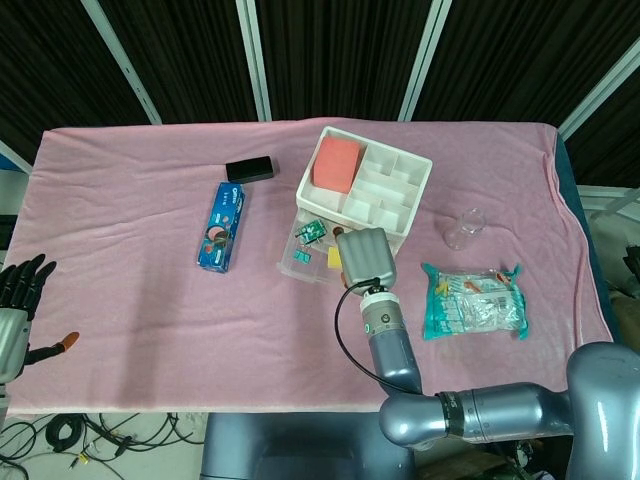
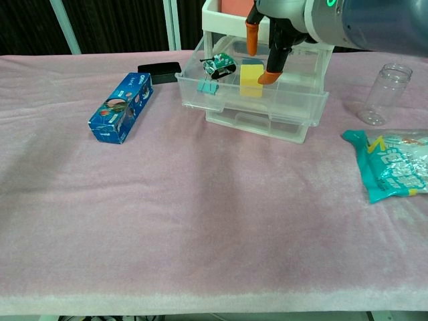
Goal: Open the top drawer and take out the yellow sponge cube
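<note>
The yellow sponge cube (image 2: pixel 251 78) stands in the pulled-out clear top drawer (image 2: pixel 294 100); in the head view only a sliver of the cube (image 1: pixel 332 258) shows beside my right hand (image 1: pixel 365 257). That right hand (image 2: pixel 284 23) reaches down over the drawer, fingers apart. One orange fingertip (image 2: pixel 267 75) lies at the cube's right edge and another sits above and behind it. I cannot see a grip on the cube. My left hand (image 1: pixel 16 308) hangs open off the table's left edge, fingers spread.
The drawer also holds teal clips (image 2: pixel 207 87) and a green-black item (image 2: pixel 219 65). A white tray (image 1: pixel 385 190) with a pink block tops the unit. A blue box (image 2: pixel 121 107), black case (image 2: pixel 159 68), clear jar (image 2: pixel 382 93) and teal packet (image 2: pixel 394 166) lie around.
</note>
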`<state>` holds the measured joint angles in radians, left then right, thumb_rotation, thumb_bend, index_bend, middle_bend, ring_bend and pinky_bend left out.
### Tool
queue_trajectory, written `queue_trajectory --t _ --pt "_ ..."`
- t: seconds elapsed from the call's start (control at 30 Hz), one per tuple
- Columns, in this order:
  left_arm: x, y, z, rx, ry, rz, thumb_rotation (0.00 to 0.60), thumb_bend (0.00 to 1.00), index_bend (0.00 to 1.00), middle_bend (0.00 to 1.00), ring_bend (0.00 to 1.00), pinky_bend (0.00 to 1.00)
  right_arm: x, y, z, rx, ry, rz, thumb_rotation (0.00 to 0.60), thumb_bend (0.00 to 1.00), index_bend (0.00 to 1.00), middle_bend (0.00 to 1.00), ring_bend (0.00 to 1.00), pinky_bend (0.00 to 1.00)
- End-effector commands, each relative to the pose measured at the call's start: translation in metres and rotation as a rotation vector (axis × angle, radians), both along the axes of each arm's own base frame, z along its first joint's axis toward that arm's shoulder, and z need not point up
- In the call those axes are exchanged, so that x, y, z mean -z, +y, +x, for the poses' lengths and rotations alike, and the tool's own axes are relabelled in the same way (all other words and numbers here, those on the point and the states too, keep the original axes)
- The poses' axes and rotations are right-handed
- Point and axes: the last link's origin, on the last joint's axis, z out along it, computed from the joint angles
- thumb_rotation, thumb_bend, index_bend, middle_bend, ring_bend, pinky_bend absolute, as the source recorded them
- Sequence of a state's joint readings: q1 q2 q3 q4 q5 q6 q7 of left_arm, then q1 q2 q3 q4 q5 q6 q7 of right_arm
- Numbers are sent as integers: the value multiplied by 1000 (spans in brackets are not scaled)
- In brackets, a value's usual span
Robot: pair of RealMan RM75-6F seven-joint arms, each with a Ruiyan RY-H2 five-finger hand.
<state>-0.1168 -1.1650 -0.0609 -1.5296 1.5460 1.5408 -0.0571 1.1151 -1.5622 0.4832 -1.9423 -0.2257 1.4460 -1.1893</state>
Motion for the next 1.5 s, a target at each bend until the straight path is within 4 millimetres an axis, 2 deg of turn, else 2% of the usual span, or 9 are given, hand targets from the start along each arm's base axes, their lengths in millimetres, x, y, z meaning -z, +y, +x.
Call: queue_trajectory --t 0.03,0.57,0.7,0.83,1.0,1.33,1.5 --pt "0 0 0 -2 -2 0 600 0 0 0 0 0 4 0 1 3 -2 12 600 159 402 904 942 840" --pt "0 1 -1 -11 -4 -7 600 0 0 0 0 0 13 -9 -6 35 19 16 600 168 402 904 942 840" --pt "0 1 -1 -13 -4 -7 600 0 0 0 0 0 17 -9 -7 33 19 23 600 273 414 904 942 840" --pt "0 1 -1 -15 -4 -8 600 0 0 0 0 0 19 -9 -7 34 5 28 600 418 493 906 942 840" --pt "0 1 -1 -16 -3 -9 600 0 0 0 0 0 18 -8 -7 30 -7 31 600 449 532 907 942 840" --pt "0 1 -1 -15 -2 -8 600 0 0 0 0 0 -3 4 2 -22 -39 22 600 450 538 907 942 839" --pt "0 1 -1 -11 1 -7 600 0 0 0 0 0 -25 13 11 -71 -68 3 600 449 539 907 942 839"
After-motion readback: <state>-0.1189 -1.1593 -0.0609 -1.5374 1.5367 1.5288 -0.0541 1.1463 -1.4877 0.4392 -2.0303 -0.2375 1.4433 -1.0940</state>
